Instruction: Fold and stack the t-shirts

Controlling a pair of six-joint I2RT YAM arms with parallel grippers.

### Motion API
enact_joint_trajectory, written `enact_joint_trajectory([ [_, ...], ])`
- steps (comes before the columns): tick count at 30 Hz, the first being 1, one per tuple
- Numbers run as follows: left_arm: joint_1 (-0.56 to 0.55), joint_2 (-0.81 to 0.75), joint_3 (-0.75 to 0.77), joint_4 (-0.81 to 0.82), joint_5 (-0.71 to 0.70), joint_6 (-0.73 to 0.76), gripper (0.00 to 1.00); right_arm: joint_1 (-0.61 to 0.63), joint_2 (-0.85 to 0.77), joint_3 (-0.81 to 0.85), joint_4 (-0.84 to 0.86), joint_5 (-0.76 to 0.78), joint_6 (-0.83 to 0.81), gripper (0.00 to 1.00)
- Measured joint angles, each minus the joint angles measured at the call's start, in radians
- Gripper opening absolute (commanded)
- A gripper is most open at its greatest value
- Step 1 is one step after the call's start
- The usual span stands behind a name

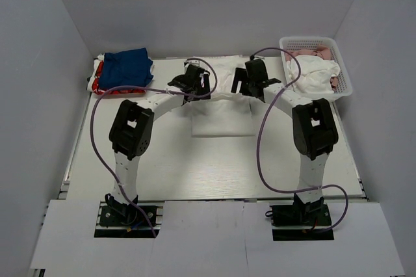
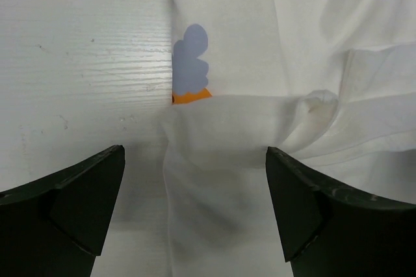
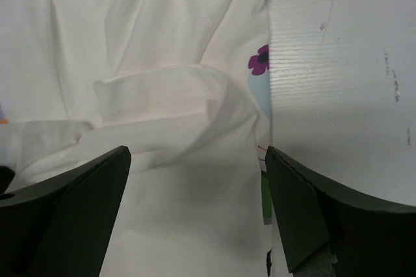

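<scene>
Though ungripped — t-shirt (image 2: 273, 49) beneath left pincer (image 2: 195, 160)

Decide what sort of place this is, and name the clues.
Probably a robot laboratory cell: white panels box in a table, two arms stand bolted at its near edge, and a filled basket waits.

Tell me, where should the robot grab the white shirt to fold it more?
Probably its two side edges, pinched at a slant from above. The white shirt lies wrinkled on the table, so the edges and loose folds give something to nip. The open left gripper hangs over the left edge, and the open right gripper over the right edge.
</scene>
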Motion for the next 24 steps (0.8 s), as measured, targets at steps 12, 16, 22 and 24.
enact_joint_trajectory([
  [12, 0.004, -0.299, -0.288, -0.011, 0.043, -0.061, 1.00, 0.038, -0.257, -0.302, 0.139, -0.286, -0.060, 0.90],
  [16, 0.004, -0.433, -0.483, -0.024, 0.063, -0.108, 1.00, 0.097, -0.185, -0.273, 0.182, -0.397, -0.074, 0.90],
  [22, 0.004, -0.600, -0.674, -0.052, 0.093, -0.170, 1.00, 0.153, 0.073, -0.069, 0.210, -0.478, -0.054, 0.90],
  [24, 0.004, -0.620, -0.691, -0.056, 0.103, -0.183, 1.00, 0.153, 0.178, 0.072, 0.189, -0.471, -0.030, 0.90],
])
